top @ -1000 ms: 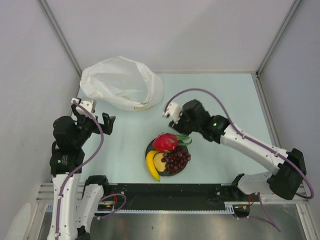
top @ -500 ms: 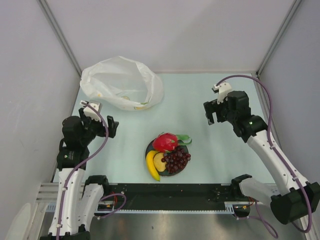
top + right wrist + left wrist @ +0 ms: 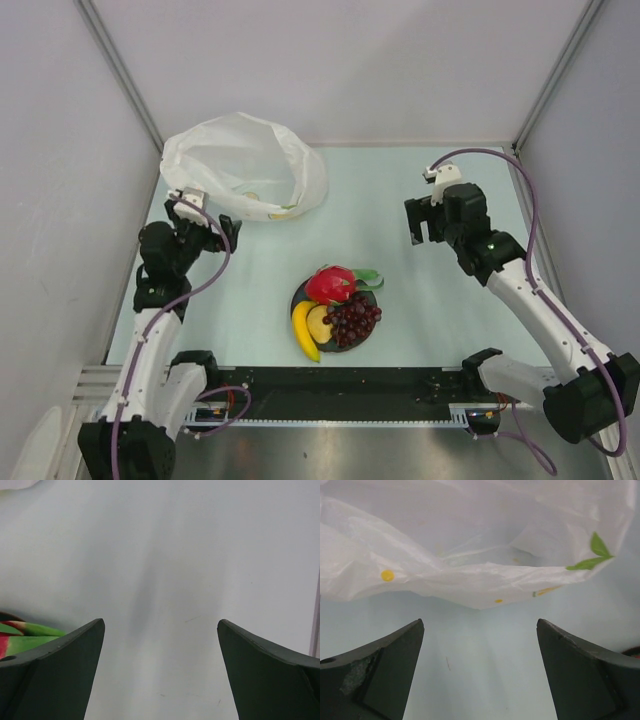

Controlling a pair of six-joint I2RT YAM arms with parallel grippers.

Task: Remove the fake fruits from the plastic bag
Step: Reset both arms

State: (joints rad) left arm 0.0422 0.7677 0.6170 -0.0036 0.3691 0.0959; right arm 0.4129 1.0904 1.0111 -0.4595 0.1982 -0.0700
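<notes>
Plastic bag [image 3: 243, 165] lies far left, looks limp, slippery, best pinched at its near rim; fake fruits [image 3: 335, 305] sit on the plate [image 3: 297, 293], near centre; left gripper [image 3: 480, 630] and right gripper [image 3: 160, 630] gape empty.

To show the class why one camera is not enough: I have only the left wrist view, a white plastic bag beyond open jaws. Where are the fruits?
Observer: From above, four lie together on a dark plate between the arms: dragon fruit, banana, round yellow fruit, grape bunch.
Operator: Is anything inside the plastic bag?
Observer: From above I see only small yellow and green marks on it, no fruit shape. The film hides parts.
Operator: And the other arm?
Observer: The right gripper hangs over the table, right of and beyond the plate, jaws open, holding nothing.
</notes>
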